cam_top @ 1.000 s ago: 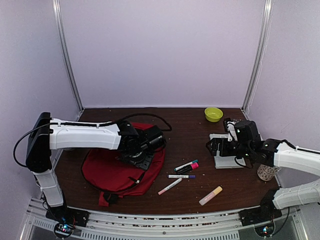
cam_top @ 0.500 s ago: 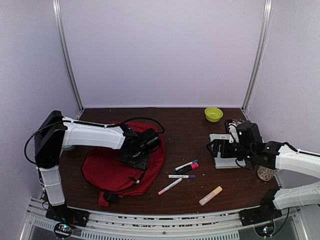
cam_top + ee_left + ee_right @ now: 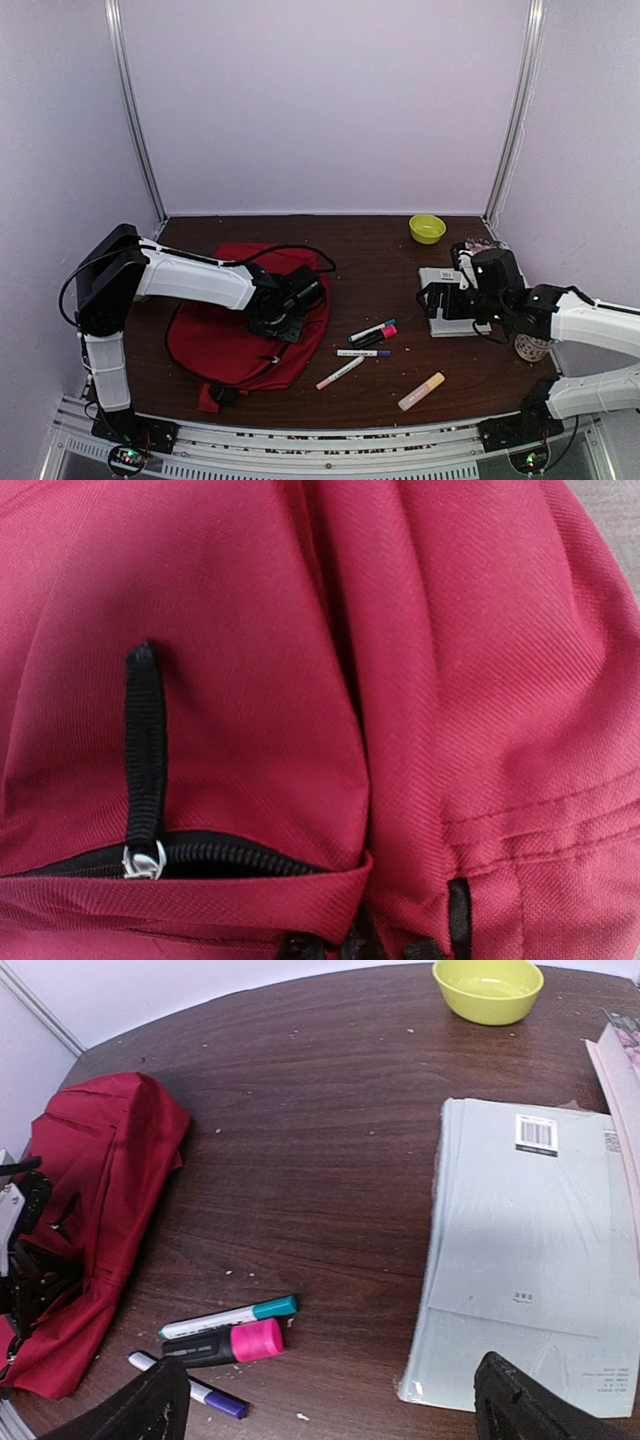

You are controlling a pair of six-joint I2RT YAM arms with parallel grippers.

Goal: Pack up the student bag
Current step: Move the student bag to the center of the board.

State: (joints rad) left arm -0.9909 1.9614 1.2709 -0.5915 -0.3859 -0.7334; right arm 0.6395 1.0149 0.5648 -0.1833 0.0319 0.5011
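At left centre of the overhead view, on the dark bench: the student bag, dark red, slumped flat. Low over its upper right part, the left claw, fingers pressed together; cannot tell whether any fabric is pinched, with only cloth in the wrist view. Lower left of that close view: a black zipper pull lying free, not gripped, above a zipper; cannot tell how far open. At right of the overhead view, over a pale book: the right claw, spread wide, holding nothing. Between bag and book: loose markers.

Likely risk: a grip on bare cloth instead of the pull, dragging or bunching the whole bag and leaving the zipper unmoved.
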